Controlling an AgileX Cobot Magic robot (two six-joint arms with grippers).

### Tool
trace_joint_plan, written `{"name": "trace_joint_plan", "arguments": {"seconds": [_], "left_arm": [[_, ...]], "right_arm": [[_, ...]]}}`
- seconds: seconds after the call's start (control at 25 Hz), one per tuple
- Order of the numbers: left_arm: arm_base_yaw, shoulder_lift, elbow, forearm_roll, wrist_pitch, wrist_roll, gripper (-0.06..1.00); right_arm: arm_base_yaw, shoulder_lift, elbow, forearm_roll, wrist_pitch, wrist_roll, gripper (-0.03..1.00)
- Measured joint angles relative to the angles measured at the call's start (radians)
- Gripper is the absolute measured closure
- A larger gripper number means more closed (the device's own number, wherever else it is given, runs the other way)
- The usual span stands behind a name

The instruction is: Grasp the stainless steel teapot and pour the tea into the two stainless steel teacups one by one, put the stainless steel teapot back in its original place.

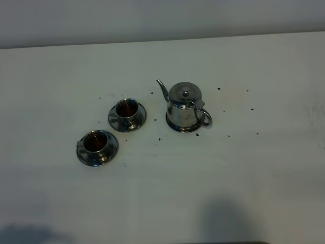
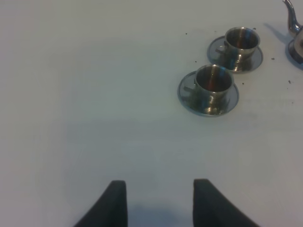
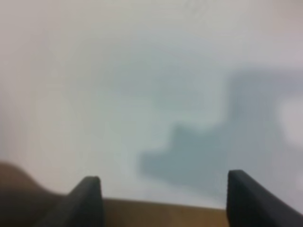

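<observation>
The stainless steel teapot (image 1: 185,107) stands upright on its round steel disc (image 1: 182,127) at mid-table, spout to the left, handle to the right. Its spout shows at the edge of the left wrist view (image 2: 292,19). Two steel teacups on saucers stand left of it: one nearer the pot (image 1: 127,113) (image 2: 241,41), one closer to the front (image 1: 96,145) (image 2: 213,82). Both have dark brassy insides. My left gripper (image 2: 160,201) is open and empty, well short of the cups. My right gripper (image 3: 163,201) is open and empty over bare table by its edge. Neither gripper shows in the exterior view.
The white table (image 1: 244,178) bears several small dark specks around the pot and cups. A wall (image 1: 152,20) runs along the far edge. Arm shadows fall on the front of the table. The table's wooden front edge (image 3: 161,213) shows in the right wrist view.
</observation>
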State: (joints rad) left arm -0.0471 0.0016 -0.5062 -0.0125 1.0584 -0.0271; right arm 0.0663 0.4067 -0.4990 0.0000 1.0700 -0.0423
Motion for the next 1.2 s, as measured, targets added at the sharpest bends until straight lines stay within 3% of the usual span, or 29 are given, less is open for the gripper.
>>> {"name": "trace_joint_plan", "arguments": {"seconds": [0.24, 0.68, 1.2], "left_arm": [[0.000, 0.000, 0.000, 0.000, 0.000, -0.001, 0.58], [0.000, 0.000, 0.000, 0.000, 0.000, -0.001, 0.58], [0.000, 0.001, 0.000, 0.000, 0.000, -0.001, 0.58]], "right_arm": [[-0.094, -0.145, 0.001, 0.000, 0.000, 0.000, 0.43], [-0.098, -0.401, 0.006, 0.000, 0.000, 0.000, 0.43], [-0.098, -0.413, 0.006, 0.000, 0.000, 0.000, 0.43]]}}
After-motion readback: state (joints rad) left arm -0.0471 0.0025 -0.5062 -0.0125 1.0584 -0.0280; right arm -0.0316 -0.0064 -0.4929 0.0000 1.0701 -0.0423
